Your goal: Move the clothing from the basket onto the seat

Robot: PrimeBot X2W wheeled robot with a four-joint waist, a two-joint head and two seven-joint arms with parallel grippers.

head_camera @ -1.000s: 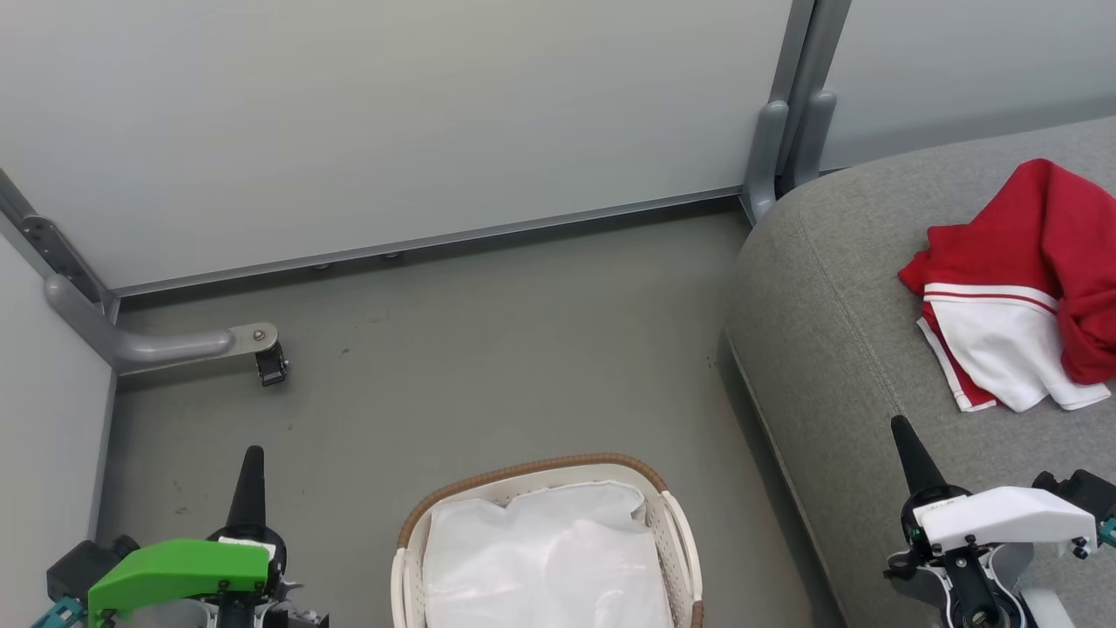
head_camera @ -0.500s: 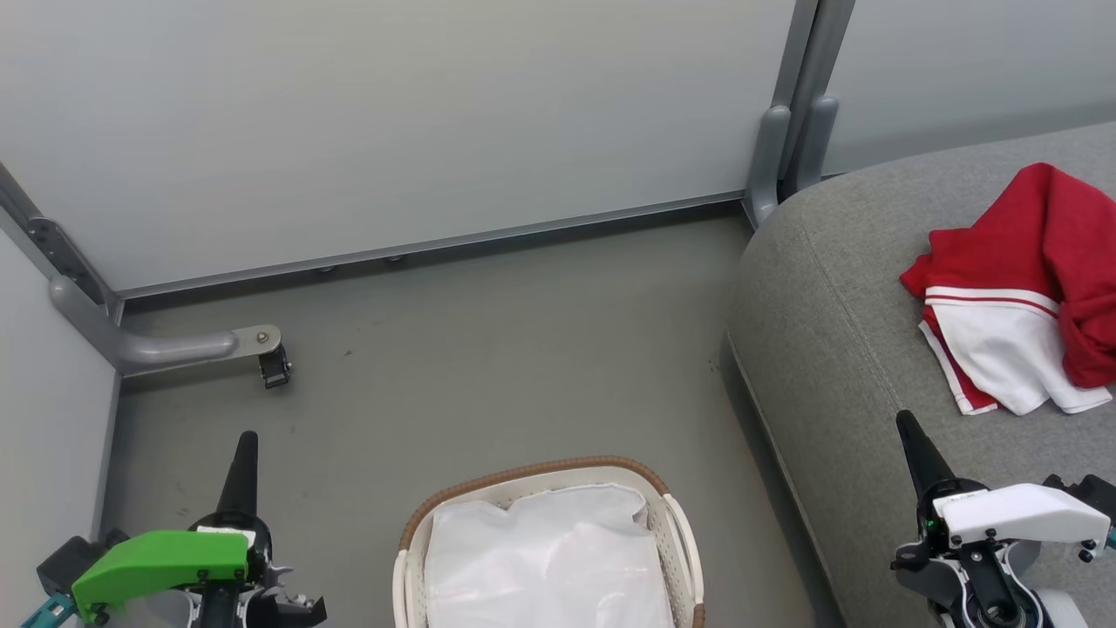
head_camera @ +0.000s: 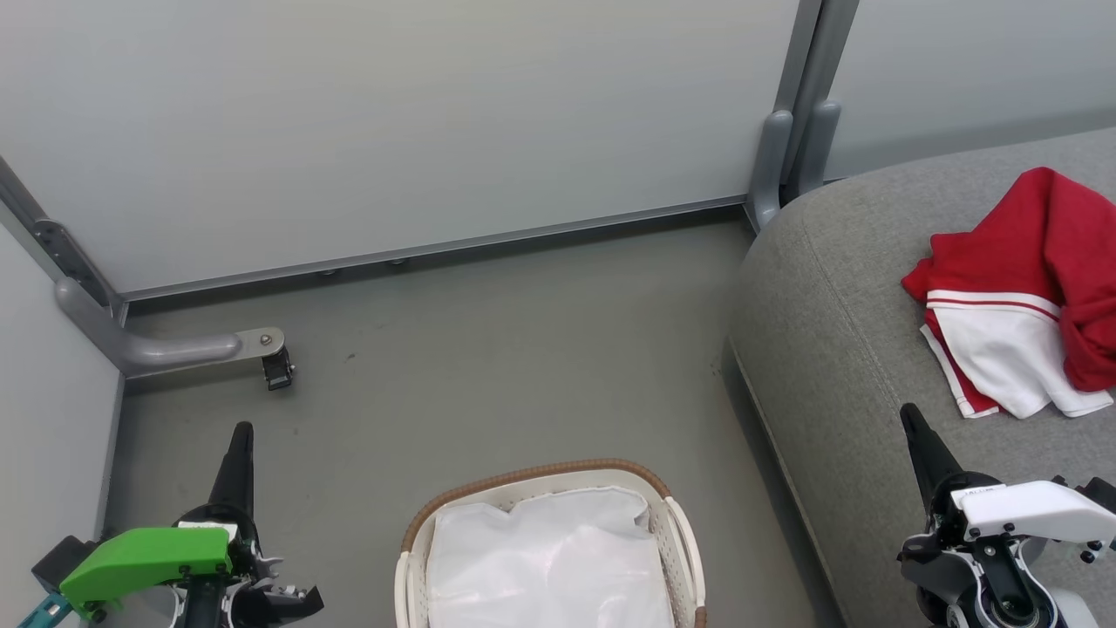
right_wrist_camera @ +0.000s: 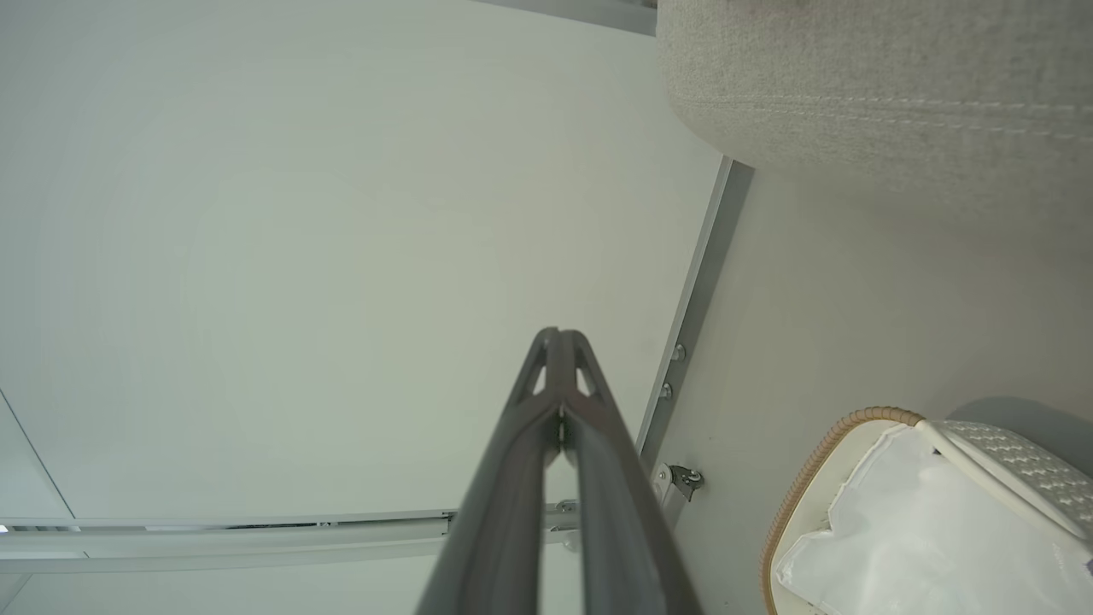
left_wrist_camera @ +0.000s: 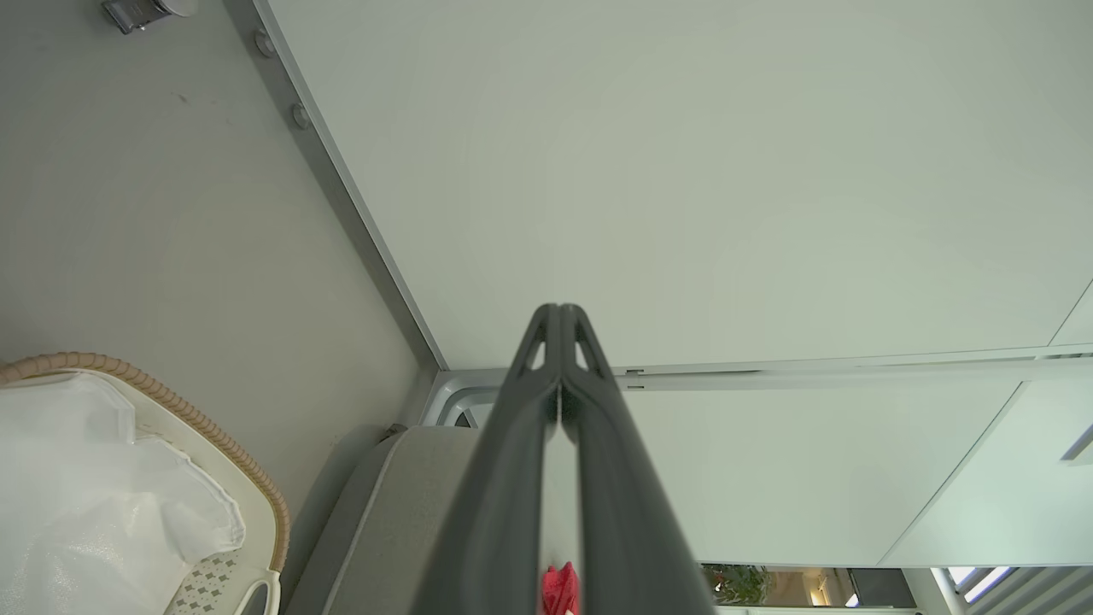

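Head view: you see one oval basket (head_camera: 540, 473) of perforated white plastic with a brown woven rim, standing on the smooth grey floor (head_camera: 523, 349) and holding one crumpled white plastic liner (head_camera: 545, 567). The clothing (head_camera: 1037, 253), one soft red heap with a white panel and striped trim, lies on the single grey woven seat (head_camera: 837, 349), which is rounded and seamed. Your left gripper (head_camera: 241, 432) and right gripper (head_camera: 912, 417) each press two long dark tapered fingers together, grasping nothing.
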